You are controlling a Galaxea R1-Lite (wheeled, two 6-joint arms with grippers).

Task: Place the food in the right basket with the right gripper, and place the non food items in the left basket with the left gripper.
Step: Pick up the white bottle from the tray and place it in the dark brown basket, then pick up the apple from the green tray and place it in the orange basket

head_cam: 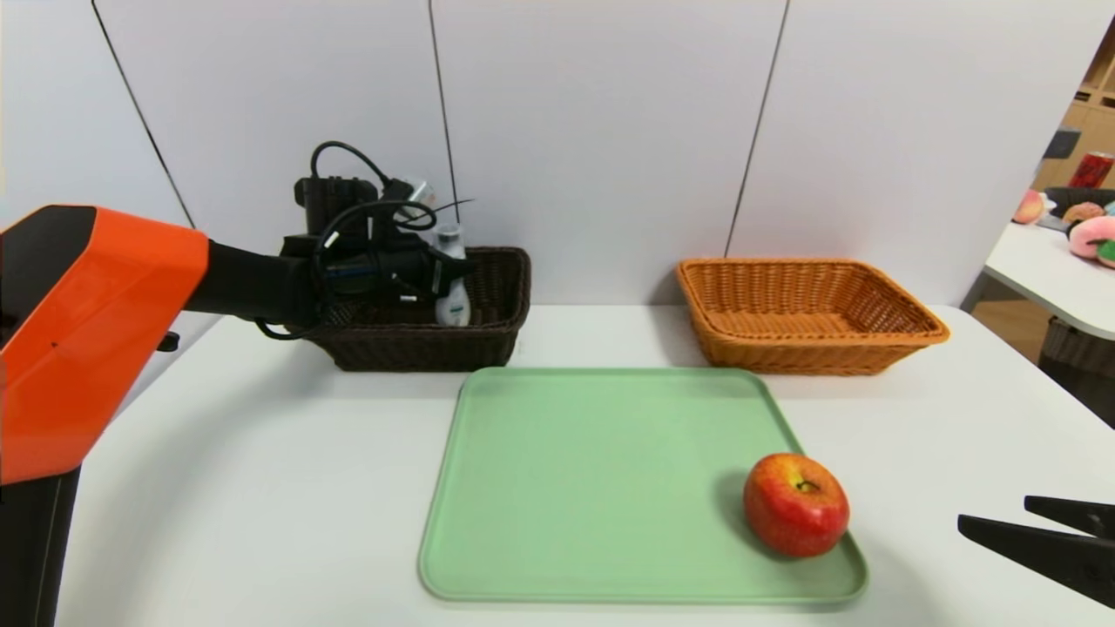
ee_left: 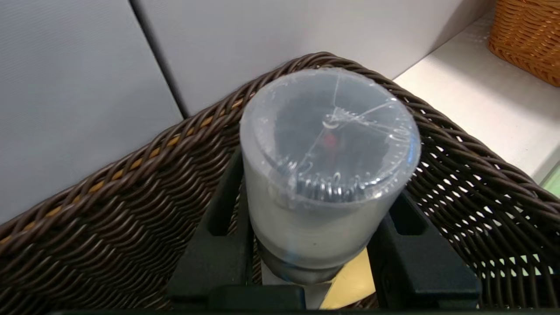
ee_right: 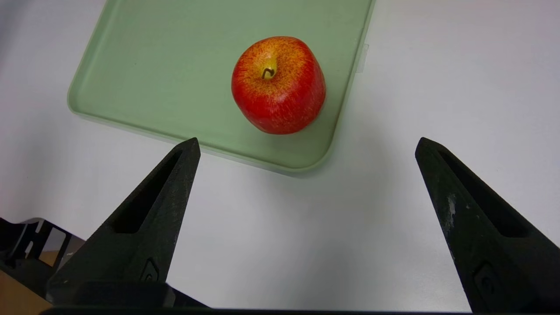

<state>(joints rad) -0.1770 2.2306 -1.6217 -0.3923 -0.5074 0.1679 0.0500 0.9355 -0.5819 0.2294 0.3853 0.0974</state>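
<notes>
Two rectangular woven wicker baskets stand at the back of the white surface [head_cam: 261, 488], each behind a far corner of the pale green rectangular plastic tray [head_cam: 601, 470] that lies in the middle.

Behind the tray's far left corner is the dark brown, nearly black basket [head_cam: 488, 335]. The left gripper [head_cam: 449, 270], a black claw on an arm with a glossy orange shell, reaches in over this basket from the left, pointing nearly level. Its jaws are closed on a small white bottle with a clear grey cap [head_cam: 452, 300], which stands upright between them with its lower part inside the basket and its cap above the rim. In the left wrist view the bottle's cap [ee_left: 328, 144] fills the middle, a black finger [ee_left: 218, 245] on either side of the bottle's neck, and a patch of yellow shows below it inside the basket; what that yellow thing is I cannot tell.

Behind the tray's far right corner is the light orange-tan basket [head_cam: 810, 318], with nothing visible in it.

On the tray's near right corner sits a red apple with yellow patches around its stem dimple [head_cam: 795, 505], stem up.

Right of the tray, off its near right corner, the right gripper [ee_right: 306, 146], a black pointed claw, hangs above the surface with its jaws spread wide and holding nothing, the apple lying beyond them.
</notes>
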